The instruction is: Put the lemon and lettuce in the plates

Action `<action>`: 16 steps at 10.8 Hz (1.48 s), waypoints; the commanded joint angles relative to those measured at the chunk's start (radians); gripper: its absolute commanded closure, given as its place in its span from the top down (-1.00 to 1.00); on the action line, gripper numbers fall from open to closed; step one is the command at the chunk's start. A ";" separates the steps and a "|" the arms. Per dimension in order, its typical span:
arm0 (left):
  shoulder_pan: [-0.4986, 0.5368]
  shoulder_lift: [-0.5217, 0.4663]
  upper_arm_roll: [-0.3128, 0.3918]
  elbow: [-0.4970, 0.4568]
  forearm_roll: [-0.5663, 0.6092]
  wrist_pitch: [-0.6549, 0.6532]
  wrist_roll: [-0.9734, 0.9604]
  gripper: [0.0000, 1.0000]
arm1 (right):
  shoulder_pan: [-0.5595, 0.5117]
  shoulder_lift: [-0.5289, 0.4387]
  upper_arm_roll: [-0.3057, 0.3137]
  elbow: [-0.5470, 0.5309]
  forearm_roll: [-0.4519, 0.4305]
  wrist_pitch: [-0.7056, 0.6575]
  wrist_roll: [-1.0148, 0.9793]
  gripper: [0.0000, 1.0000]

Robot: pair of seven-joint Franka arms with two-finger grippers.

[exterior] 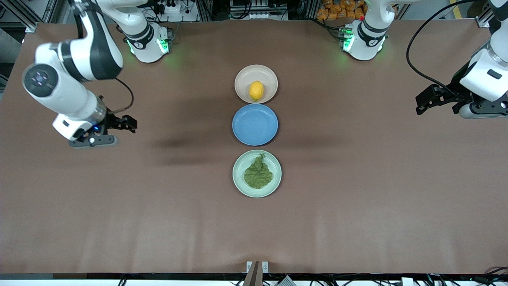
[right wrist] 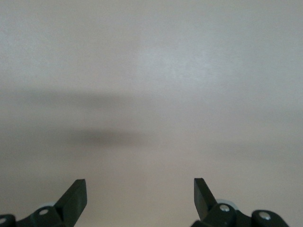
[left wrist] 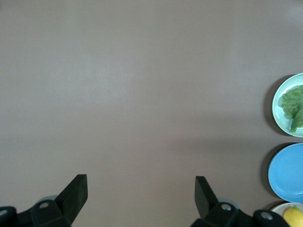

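Observation:
The yellow lemon (exterior: 256,90) lies in the beige-pink plate (exterior: 242,81), the plate farthest from the front camera. The dark-green lettuce (exterior: 258,173) lies flat in the mint-green plate (exterior: 238,171), the nearest one. My right gripper (exterior: 130,123) hangs open over bare table toward the right arm's end, holding nothing. My left gripper (exterior: 421,105) hangs open over the left arm's end, also with nothing in it. In the left wrist view the open left gripper (left wrist: 141,189) faces bare table, with the lettuce (left wrist: 293,101) and lemon (left wrist: 294,216) at the frame's edge. The right wrist view shows only the open right gripper (right wrist: 140,191) and table.
A blue plate (exterior: 254,124) with nothing in it sits between the two other plates, so the three form a row along the table's middle. Brown table surface (exterior: 357,198) stretches out on every side. Both arm bases stand at the table's edge farthest from the front camera.

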 commanded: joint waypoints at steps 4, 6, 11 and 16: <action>0.013 -0.007 -0.003 0.011 -0.021 -0.025 0.029 1.00 | -0.014 -0.047 -0.045 0.282 -0.010 -0.313 -0.072 1.00; 0.011 -0.007 -0.003 0.011 -0.021 -0.025 0.029 1.00 | -0.015 -0.044 -0.047 0.374 0.001 -0.389 -0.074 1.00; 0.011 -0.006 -0.003 0.012 -0.019 -0.025 0.029 1.00 | -0.017 -0.046 -0.085 0.522 0.063 -0.455 -0.080 1.00; 0.016 -0.006 -0.003 0.011 -0.021 -0.025 0.030 1.00 | -0.009 -0.052 -0.140 0.565 0.129 -0.478 -0.152 1.00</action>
